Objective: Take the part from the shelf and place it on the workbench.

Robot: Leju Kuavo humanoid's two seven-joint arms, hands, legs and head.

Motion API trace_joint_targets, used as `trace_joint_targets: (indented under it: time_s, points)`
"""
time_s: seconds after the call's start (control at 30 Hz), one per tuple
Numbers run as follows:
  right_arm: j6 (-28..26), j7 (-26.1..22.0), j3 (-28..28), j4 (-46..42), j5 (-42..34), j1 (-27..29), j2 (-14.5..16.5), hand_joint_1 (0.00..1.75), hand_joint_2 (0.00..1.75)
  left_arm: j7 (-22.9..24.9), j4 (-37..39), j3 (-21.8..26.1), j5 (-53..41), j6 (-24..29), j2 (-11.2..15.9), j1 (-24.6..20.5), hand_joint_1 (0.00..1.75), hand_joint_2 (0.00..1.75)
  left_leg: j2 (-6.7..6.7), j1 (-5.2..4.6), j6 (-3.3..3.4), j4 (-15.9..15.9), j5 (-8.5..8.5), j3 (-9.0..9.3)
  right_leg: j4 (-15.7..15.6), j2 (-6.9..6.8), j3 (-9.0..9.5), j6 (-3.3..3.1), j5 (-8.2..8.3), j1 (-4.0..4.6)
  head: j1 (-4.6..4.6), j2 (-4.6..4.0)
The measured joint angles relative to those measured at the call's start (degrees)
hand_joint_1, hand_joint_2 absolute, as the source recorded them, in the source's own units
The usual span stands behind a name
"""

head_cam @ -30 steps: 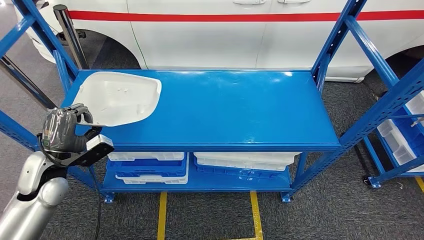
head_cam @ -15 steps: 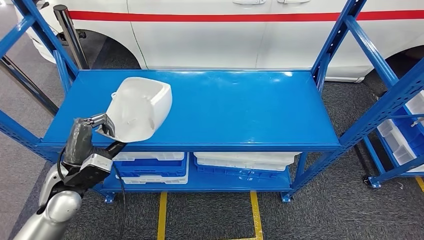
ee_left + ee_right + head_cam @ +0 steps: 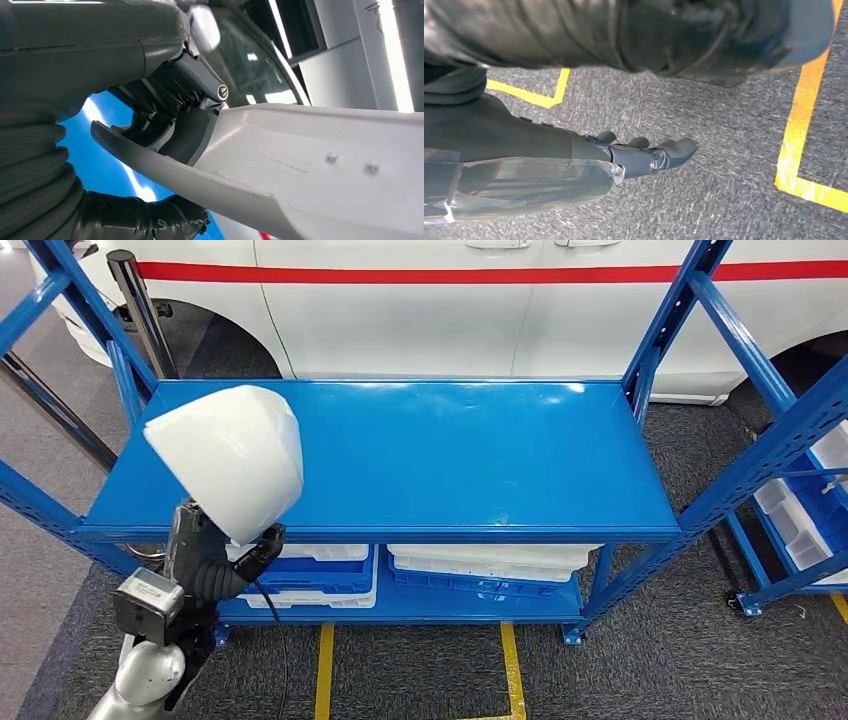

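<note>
The white moulded part (image 3: 230, 455) hangs tilted at left of frame, above the blue shelf's (image 3: 450, 460) front edge, clamped at its rim by the left hand (image 3: 215, 550). The right hand (image 3: 644, 155) holds nothing, fingers extended over grey carpet (image 3: 724, 125).

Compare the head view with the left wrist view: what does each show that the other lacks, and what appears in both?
Head view alone: the white and blue trays on the tier below and yellow floor lines.

Left wrist view alone: the dark fingers clamping the part's rim.

Both: the blue shelf top, the red stripe on the white car and the left hand holding the white part, lifted off the shelf.
</note>
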Motion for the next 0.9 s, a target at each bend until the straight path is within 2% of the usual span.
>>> trace_joint_targets:
  time_s: [0.17,0.37,0.43,0.5,0.53,0.57,0.63,0.67,0.7,0.73,0.8,0.83,0.87,0.9]
  points:
    - [-0.9,-1.2,0.1,0.0,1.3,0.1,0.2,0.0,0.0,-1.8,-0.2,-1.1,6.8,-2.4,-2.7,2.8,1.75,1.75,0.0,-0.15,0.04,0.1,-0.03,-0.04,-0.1,0.0,0.0,0.04,0.03,-0.22,0.01,0.0]
    - [-1.9,0.0,0.2,0.0,0.7,0.3,0.3,0.0,0.0,-2.0,-0.3,-2.2,7.6,-2.9,-4.4,5.5,1.75,1.75,-0.02,-0.45,0.16,0.2,-0.08,-0.1,-0.1,-0.01,-0.01,0.19,0.1,-0.52,-0.01,0.0]
    - [-2.1,0.3,0.1,0.0,0.5,0.3,0.4,0.0,0.0,-2.1,-0.4,-2.3,7.6,-2.9,-4.6,5.9,1.75,1.75,-0.04,-0.51,0.37,0.2,-0.05,-0.14,-0.2,-0.01,0.02,0.4,0.22,-0.58,-0.01,0.0]
    - [-2.4,0.7,0.1,0.0,0.4,0.3,0.5,0.0,0.0,-2.4,-0.6,-2.5,7.6,-3.0,-4.7,6.0,1.75,1.75,0.04,-0.18,0.92,-0.6,0.45,0.15,-0.2,-0.09,0.07,0.74,0.08,-0.51,0.01,0.0]
    - [-2.6,1.0,0.1,0.0,0.4,0.3,0.5,0.0,0.0,-2.6,-0.7,-2.7,7.6,-3.0,-4.8,6.0,1.75,1.75,0.13,0.01,1.24,-1.1,0.78,0.33,0.6,-0.18,-0.28,0.9,-0.59,-0.48,0.02,0.0]
    - [-2.9,1.2,0.1,0.0,0.3,0.3,0.5,0.0,0.0,-2.7,-0.9,-2.9,7.6,-3.0,-4.9,6.1,1.75,1.75,0.23,0.19,1.5,-1.5,1.07,0.46,2.7,-0.27,-1.26,1.01,-1.92,-0.5,0.03,0.0]
    - [-3.1,1.7,0.1,0.0,0.1,0.3,0.5,0.0,0.0,-2.9,-0.9,-3.3,7.5,-3.0,-5.0,6.2,1.75,1.75,0.37,0.17,1.69,-1.7,1.23,0.43,9.5,-0.38,-4.67,1.23,-5.32,-0.72,0.04,0.0]
    - [-3.2,1.8,0.1,0.0,0.0,0.3,0.5,0.0,0.0,-2.9,-0.9,-3.4,7.4,-2.9,-5.1,6.3,1.75,1.75,0.4,0.17,1.67,-1.7,1.22,0.39,12.8,-0.39,-6.37,1.39,-6.4,-0.89,0.04,0.0]
    - [-3.2,1.9,0.1,0.0,-0.1,0.3,0.5,0.0,0.0,-2.9,-0.9,-3.6,7.2,-2.7,-5.2,6.4,1.75,1.75,0.42,0.2,1.61,-1.6,1.18,0.38,14.4,-0.42,-7.3,1.58,-6.35,-1.11,0.04,0.0]
    - [-3.2,2.0,0.1,0.0,-0.1,0.3,0.5,0.0,0.0,-3.0,-0.9,-3.7,7.0,-2.4,-5.2,6.4,1.75,1.75,0.41,0.27,1.47,-1.5,1.08,0.4,13.9,-0.49,-7.26,1.79,-5.21,-1.37,0.04,0.0]
    - [-3.4,2.1,0.1,0.0,-0.3,0.2,0.5,0.0,0.0,-3.1,-0.9,-3.9,6.6,-1.6,-5.4,6.4,1.75,1.75,0.36,0.52,0.85,-1.0,0.65,0.41,7.8,-0.65,-4.69,2.27,-1.2,-1.99,0.05,0.0]
    - [-3.5,2.2,0.1,-0.1,-0.3,0.2,0.5,0.0,0.0,-3.1,-0.9,-3.9,6.5,-1.4,-5.5,6.3,1.75,1.75,0.31,0.53,0.38,-0.5,0.33,0.27,4.5,-0.64,-3.31,2.35,0.16,-2.02,0.08,0.0]
    - [-3.6,2.3,0.1,-0.1,-0.4,0.1,0.5,0.0,0.0,-3.0,-0.9,-3.9,6.5,-1.2,-5.5,6.3,1.75,1.75,0.27,0.52,-0.09,-0.1,0.09,0.08,2.3,-0.57,-2.47,2.18,0.84,-2.0,0.08,0.0]
    - [-3.7,2.4,0.1,-0.1,-0.4,0.1,0.6,0.0,0.0,-3.0,-0.9,-4.0,6.5,-1.0,-5.5,6.3,1.75,1.75,0.24,0.45,-0.51,0.1,-0.05,-0.11,1.5,-0.48,-2.23,1.86,0.83,-1.86,0.08,0.0]
